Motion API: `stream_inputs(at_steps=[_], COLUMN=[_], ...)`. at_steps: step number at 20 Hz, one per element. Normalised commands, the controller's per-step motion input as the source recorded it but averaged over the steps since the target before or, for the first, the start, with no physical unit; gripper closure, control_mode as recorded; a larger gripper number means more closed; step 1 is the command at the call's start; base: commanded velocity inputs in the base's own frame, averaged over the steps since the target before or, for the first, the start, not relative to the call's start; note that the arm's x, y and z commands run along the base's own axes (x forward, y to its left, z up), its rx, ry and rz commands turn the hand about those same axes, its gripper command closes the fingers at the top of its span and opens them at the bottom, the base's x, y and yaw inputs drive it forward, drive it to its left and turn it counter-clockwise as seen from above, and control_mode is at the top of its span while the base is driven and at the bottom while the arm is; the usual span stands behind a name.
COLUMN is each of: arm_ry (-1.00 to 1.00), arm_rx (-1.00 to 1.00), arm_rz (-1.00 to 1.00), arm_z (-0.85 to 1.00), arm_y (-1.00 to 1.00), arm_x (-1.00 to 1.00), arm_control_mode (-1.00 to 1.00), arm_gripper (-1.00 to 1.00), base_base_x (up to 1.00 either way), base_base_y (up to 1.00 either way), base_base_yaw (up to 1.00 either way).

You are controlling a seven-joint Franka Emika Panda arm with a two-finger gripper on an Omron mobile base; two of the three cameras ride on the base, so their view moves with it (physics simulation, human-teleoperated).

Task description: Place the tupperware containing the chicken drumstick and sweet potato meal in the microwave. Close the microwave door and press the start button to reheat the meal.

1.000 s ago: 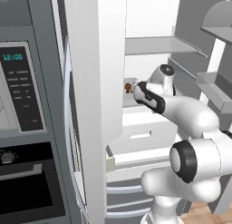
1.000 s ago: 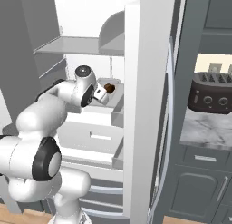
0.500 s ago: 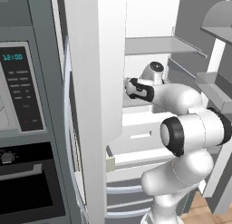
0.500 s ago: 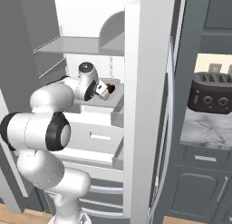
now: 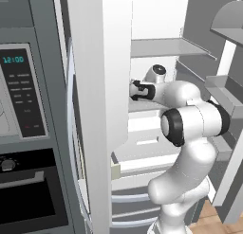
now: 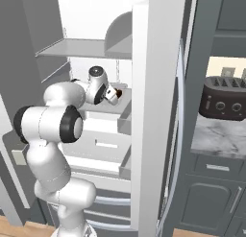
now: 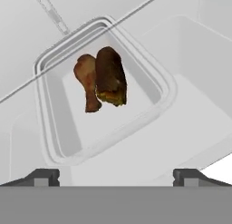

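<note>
- My gripper [image 7: 116, 175] is spread wide, holding nothing, just short of the tupperware [image 7: 54, 132].
- Inside it, a chicken drumstick [image 7: 87, 85] lies touching a sweet potato [image 7: 111, 78].

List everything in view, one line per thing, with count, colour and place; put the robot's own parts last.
Clear rounded-square plastic tupperware: one, translucent white, on a white fridge shelf ahead of the fingertips.
Chicken drumstick: one, reddish brown, inside the tupperware.
Sweet potato: one, dark brown, inside the tupperware, beside the drumstick.
Fridge: one, white inside, doors open, in front of the robot.
Built-in grey steel microwave: one, black panel with cyan digits, at the left in the left base view.
Oven: one, black window, below the microwave.
Toaster: one, dark, on the marble counter at the right in the right base view.
Gripper: one, dark fingertips, open, short of the tupperware.
Arm: one, white, reaching into the fridge.
</note>
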Motion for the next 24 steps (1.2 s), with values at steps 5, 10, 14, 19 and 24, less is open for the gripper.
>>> stream_inputs(at_steps=[5, 10, 14, 19, 24], arm_ry=[0.01, 0.03, 0.05, 0.06, 0.04], arm_rx=[0.04, 0.03, 0.02, 0.03, 0.01], arm_rz=[-0.06, -0.05, -0.06, -0.06, -0.06], arm_z=[-0.29, -0.28, -0.24, -0.23, -0.28], arm_y=[0.0, 0.0, 0.0, 0.0, 0.0], arm_x=[0.44, 0.47, 0.49, 0.51, 0.43], arm_control_mode=[-1.0, -1.0, -1.0, -1.0, -1.0], arm_gripper=[-1.0, -1.0, -1.0, -1.0, -1.0], base_base_x=[0.0, 0.0, 0.0, 0.0, 0.0], base_base_y=[0.0, 0.0, 0.0, 0.0, 0.0], base_base_yaw=[0.0, 0.0, 0.0, 0.0, 0.0])
